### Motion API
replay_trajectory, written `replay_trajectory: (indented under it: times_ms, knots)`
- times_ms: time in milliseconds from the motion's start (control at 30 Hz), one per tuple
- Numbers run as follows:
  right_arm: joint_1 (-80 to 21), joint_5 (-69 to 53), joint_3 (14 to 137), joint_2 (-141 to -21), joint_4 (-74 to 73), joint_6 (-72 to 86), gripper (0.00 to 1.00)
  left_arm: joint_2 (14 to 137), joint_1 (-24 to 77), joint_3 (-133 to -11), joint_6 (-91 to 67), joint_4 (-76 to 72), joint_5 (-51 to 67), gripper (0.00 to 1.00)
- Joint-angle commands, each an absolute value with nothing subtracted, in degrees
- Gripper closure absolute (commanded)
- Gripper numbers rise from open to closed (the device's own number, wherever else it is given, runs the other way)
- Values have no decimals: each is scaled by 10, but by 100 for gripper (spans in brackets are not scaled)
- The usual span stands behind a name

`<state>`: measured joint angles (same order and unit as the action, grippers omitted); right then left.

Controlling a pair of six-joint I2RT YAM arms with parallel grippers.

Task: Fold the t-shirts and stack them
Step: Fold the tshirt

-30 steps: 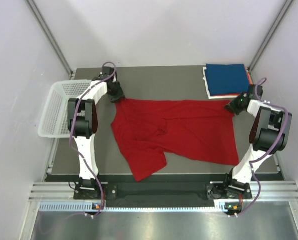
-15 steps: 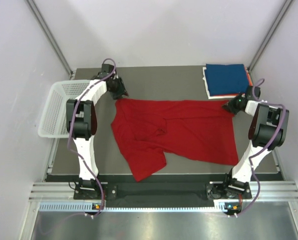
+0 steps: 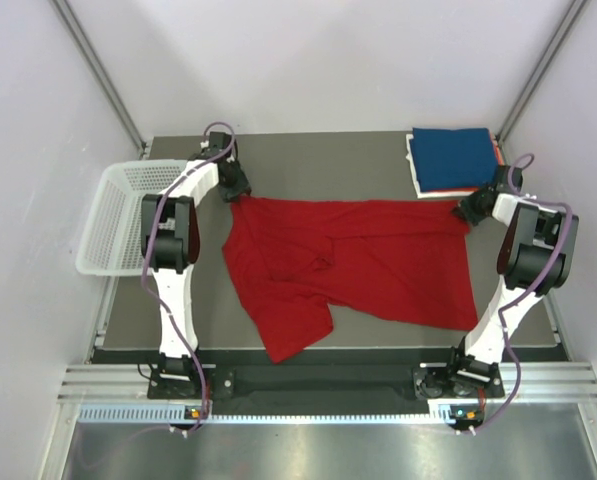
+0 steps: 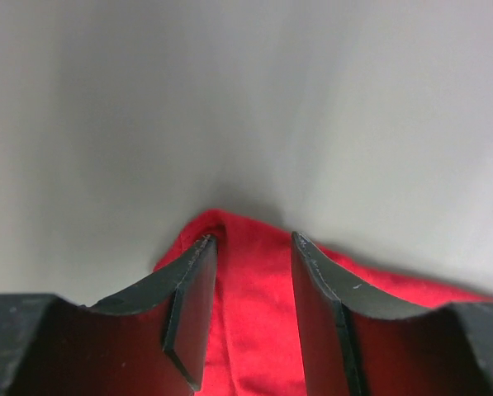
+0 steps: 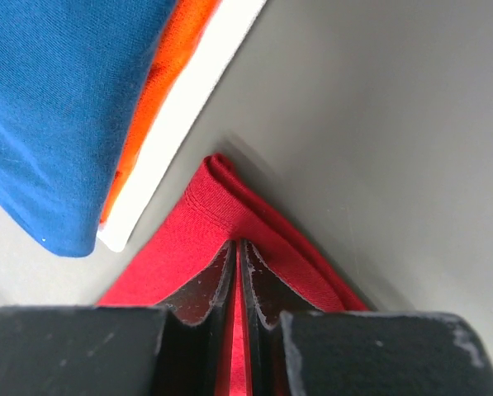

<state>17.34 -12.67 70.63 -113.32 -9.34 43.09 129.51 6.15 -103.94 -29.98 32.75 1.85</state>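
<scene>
1. I see the red t-shirt (image 3: 358,260) spread out, rumpled, across the middle of the counter (image 3: 318,160), its lower left part reaching toward the near edge
2. My left gripper (image 4: 252,247) sits at the shirt's far left corner; the wrist view shows its jaws standing apart with the red corner lying in the gap, not pinched
3. My right gripper (image 5: 237,247) is at the shirt's far right corner; its jaws are pressed nearly together on a thin fold of red cloth
4. Just beside that corner, at the far right of the counter, lies the folded stack: the dark blue t-shirt (image 3: 456,158) on top, the orange t-shirt (image 5: 163,74) under it, the white t-shirt (image 5: 196,91) at the bottom
5. The white mesh basket (image 3: 113,215) hangs off the counter's left edge, apart from the red shirt
</scene>
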Motion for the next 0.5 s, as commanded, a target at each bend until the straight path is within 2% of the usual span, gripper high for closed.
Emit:
replay_trajectory:
  times_ms: [0,167,233,400,467]
  knots:
    - [181,-80,718,-1145,-110,416,94,1330,54,-1079,-291,337,-25,53]
    - [181,-75,719,-1119,-123,407,91,1336,53,-1173,-280,401,-14,53]
    - [178,-73,735,-1103,-159,391,84,1314,54,-1184,-279,410,-5,53]
    - [158,-29,783,-1046,-314,403,72,1181,87,-1130,-250,438,-29,52]
    - [144,-27,770,-1009,-360,417,69,1101,104,-1046,-241,444,-33,52]
